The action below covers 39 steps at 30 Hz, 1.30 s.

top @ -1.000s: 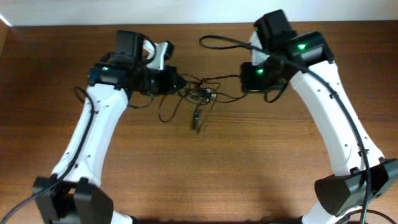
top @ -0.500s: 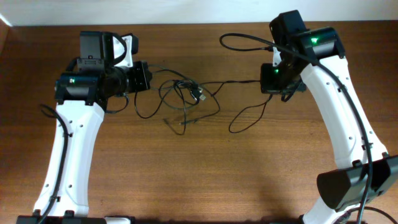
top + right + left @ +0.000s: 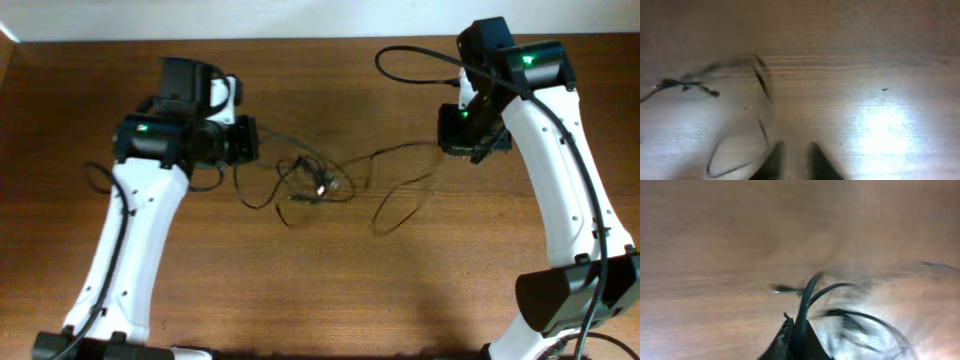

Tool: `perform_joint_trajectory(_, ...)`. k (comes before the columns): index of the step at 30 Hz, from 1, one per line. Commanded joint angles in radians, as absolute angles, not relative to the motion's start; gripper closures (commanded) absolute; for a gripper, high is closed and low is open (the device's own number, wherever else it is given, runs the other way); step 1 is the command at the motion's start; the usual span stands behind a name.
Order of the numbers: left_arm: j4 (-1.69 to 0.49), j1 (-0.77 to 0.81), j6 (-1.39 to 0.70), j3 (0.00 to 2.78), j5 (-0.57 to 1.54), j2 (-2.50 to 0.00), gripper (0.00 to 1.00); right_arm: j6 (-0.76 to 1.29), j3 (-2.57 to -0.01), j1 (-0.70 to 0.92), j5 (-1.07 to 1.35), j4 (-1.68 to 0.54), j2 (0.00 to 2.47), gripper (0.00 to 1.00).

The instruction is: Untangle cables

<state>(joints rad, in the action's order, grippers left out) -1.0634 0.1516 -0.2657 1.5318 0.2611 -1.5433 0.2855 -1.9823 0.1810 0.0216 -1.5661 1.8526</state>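
The thin black cables (image 3: 315,187) hang in a loose tangle above the wooden table between the arms. One strand runs left to my left gripper (image 3: 250,140). In the blurred left wrist view the left gripper (image 3: 797,332) is shut on a cable (image 3: 807,295) that rises from its tips. Another strand runs right towards my right gripper (image 3: 448,143) and droops in a loop (image 3: 385,222). In the right wrist view the right gripper (image 3: 794,157) has its fingers apart with bare table between them. A cable (image 3: 762,85) passes just outside the left finger.
The wooden table (image 3: 320,290) fills the view, with a pale wall strip along the far edge. Thick black robot wiring (image 3: 415,52) arcs from the right arm at the back. A small silvery plug (image 3: 320,187) sits in the tangle.
The arms first pulled apart and stretched the cables. Then the left gripper moved back right towards the tangle, the right gripper moved further right, and the strands went slack.
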Motion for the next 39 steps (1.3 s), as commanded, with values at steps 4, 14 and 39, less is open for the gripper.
perform_joint_trajectory(4, -1.056, 0.262, -0.264, 1.518, 0.220, -1.601, 0.00, 0.266, -1.986, 0.170, 0.046, -1.575, 1.859, 0.20)
perform_joint_trajectory(14, -1.227, 0.286, -0.162, 1.519, 0.183, -1.601, 0.44, 0.213, -1.986, 0.170, 0.135, -1.532, 1.859, 0.20)
perform_joint_trajectory(39, -0.730, 0.326, -0.756, 1.036, -0.380, -1.612, 0.55, 0.213, -1.986, 0.170, 0.134, -1.510, 1.859, 0.19)
